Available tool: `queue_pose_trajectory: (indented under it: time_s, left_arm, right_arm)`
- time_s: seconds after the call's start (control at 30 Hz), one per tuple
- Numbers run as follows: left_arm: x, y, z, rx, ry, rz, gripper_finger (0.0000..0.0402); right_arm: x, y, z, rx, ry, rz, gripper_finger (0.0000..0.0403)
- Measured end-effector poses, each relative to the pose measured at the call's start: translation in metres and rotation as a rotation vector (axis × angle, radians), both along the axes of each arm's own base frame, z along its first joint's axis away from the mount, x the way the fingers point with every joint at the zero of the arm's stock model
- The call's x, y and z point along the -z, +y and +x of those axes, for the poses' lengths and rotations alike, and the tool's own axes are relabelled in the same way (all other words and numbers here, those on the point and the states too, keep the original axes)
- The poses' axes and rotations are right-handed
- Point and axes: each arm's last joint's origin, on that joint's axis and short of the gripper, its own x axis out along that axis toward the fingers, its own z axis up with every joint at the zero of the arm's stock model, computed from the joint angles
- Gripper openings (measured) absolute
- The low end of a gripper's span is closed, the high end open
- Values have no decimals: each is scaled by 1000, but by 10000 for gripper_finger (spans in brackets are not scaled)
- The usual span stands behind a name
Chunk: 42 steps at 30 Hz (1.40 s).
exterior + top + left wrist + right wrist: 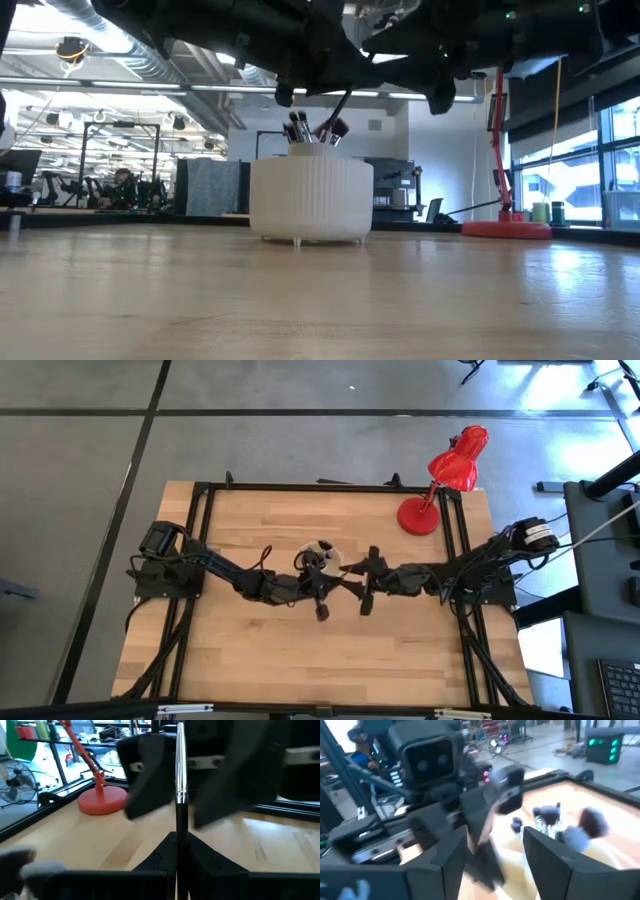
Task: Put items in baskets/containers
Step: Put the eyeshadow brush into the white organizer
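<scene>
On the wooden bench [250, 660], a makeup brush [180, 795] is pinched by the left gripper [177, 862] beside the ribbed brush holder [311, 200] mid-bench, near the spread-fingered right gripper [495, 855], so a collision is risked.

We see a red desk lamp [440, 485] standing at the far right corner of the wooden table [250, 660], its round base on the wood and its shade leaning out past the table's far edge.

Brush tips [580, 822] blurred, perhaps bristles
</scene>
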Motion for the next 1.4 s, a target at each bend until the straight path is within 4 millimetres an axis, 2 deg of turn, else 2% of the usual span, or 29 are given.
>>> queue_pose_trajectory:
  time_s: [0.13, 0.27, 0.33, 0.43, 0.57, 0.77, 0.83, 0.93, 1.1, 1.23, 1.3, 1.4]
  left_arm:
    - [0, 0, 0, 5, 1, -1, 15]
    - [0, 0, 0, 1, 4, 1, 15]
    - [1, 0, 0, 3, 12, 5, 15]
    - [1, 0, 0, 3, 16, 4, 23]
    - [-1, 2, -6, 2, 92, 22, 60]
    - [-43, 10, -40, -7, 203, 34, 123]
    - [-58, 11, -53, -2, 198, 27, 136]
    - [-71, 10, -70, -2, 220, 26, 146]
    - [-77, 5, -89, -105, 269, 64, 145]
    - [-74, 0, -95, -168, 293, 103, 144]
    - [-74, -2, -96, -171, 296, 111, 144]
    - [-74, -3, -97, -178, 299, 121, 144]
  right_arm:
    - [0, 0, 2, 3, -25, -7, 140]
    - [0, 1, 2, -6, -28, -15, 47]
    - [0, 1, 2, -26, -26, -27, 21]
    - [-1, 1, 2, -24, -25, -29, 27]
    - [-11, 0, 6, 21, -16, -79, 23]
    - [-46, -7, 25, 67, 87, -194, 22]
    - [-58, -13, 33, 87, 152, -225, 22]
    - [-69, -23, 44, 124, 244, -242, 22]
    - [-66, -40, 59, 122, 314, -228, 22]
    - [-45, -46, 70, 85, 369, -162, 25]
    - [-36, -46, 73, 80, 397, -129, 46]
    - [-32, -46, 74, 95, 412, -114, 102]
